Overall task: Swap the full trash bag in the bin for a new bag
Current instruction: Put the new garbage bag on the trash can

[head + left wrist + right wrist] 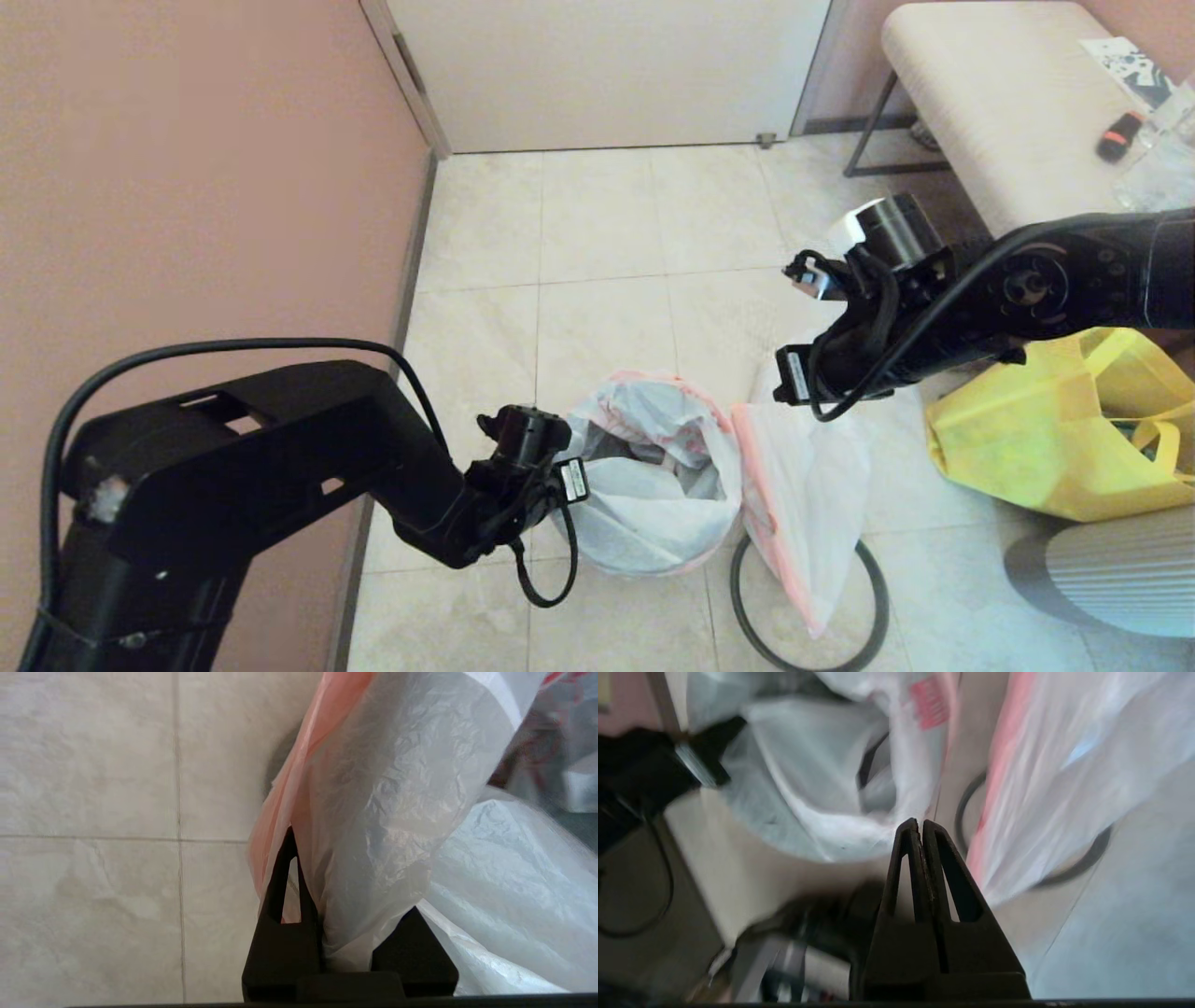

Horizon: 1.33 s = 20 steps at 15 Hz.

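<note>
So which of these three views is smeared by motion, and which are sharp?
Right wrist view: heavily smeared, the trash bag and hoop streaked, only the shut right pincer crisp. Left wrist view: sharp on floor tiles and gripped bag film, soft at the far edge. Head view: sharp throughout.

head: high, facing down | wrists: close; both share white bag (653, 504)

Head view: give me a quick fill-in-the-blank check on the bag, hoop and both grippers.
1. The left gripper is shut on the crumpled white ___.
2. The grey hoop lies flat on the ___.
3. The right gripper, raised above the floor, is shut and holds ___.
Missing words: bag; floor; nothing.
</note>
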Available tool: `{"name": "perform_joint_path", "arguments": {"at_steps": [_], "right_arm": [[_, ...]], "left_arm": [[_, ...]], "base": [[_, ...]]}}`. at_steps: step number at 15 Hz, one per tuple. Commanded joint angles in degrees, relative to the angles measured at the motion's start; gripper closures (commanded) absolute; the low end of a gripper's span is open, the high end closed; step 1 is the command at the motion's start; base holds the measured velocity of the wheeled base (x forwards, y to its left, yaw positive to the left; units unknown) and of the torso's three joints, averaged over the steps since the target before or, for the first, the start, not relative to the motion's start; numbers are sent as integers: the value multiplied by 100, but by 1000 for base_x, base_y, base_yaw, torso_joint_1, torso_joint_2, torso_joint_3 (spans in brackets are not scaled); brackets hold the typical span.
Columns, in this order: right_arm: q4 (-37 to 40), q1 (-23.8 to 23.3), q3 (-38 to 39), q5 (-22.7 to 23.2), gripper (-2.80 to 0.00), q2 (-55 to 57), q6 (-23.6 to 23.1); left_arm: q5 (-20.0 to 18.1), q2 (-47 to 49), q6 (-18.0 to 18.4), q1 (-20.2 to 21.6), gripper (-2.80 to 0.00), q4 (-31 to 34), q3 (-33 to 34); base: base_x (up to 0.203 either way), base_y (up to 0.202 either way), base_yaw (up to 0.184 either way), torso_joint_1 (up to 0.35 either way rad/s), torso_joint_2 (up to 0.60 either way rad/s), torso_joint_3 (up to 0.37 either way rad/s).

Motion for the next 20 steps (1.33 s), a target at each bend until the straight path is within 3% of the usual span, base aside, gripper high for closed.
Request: {"name": "perform_joint_path", "arguments": {"at_steps": [1, 2, 3, 8, 12, 14, 15, 17, 20], "right_arm": [[-137, 39, 211, -28, 0, -98, -14], [-149, 50, 261, -28, 0, -108, -16], [-150, 58, 347, -31, 0, -141, -16], [-123, 297, 600, -454, 0, -473, 1], [-111, 822, 531, -990, 0, -226, 2], [-108, 1013, 146, -1232, 0, 325, 2], [-105, 1115, -186, -1386, 0, 680, 2], [-90, 1279, -1020, -1761, 0, 1486, -3], [-217, 1540, -1921, -2229, 0, 2580, -271]], "left_arm": [[46, 108, -20, 20, 0, -12, -59], [53, 129, -11, 20, 0, -4, -59], [63, 144, -11, 20, -280, -4, -51], [-25, -574, -3, -94, -280, -4, 288], [-701, -1910, -2, -402, -280, -4, 1010], [-972, -2114, -11, 12, -280, -22, 1029], [-1107, -1932, -15, 309, 0, -26, 933], [-1524, -1450, -15, 1058, 0, -35, 732], [-1744, -447, -28, 1568, 0, -44, 21]], "base": [[0, 0, 0, 0, 0, 0], [0, 0, 0, 0, 0, 0], [0, 0, 0, 0, 0, 0], [0, 0, 0, 0, 0, 0], [0, 0, 0, 0, 0, 0], [0, 0, 0, 0, 0, 0], [0, 0, 0, 0, 0, 0], [0, 0, 0, 0, 0, 0], [0, 0, 0, 0, 0, 0]]}}
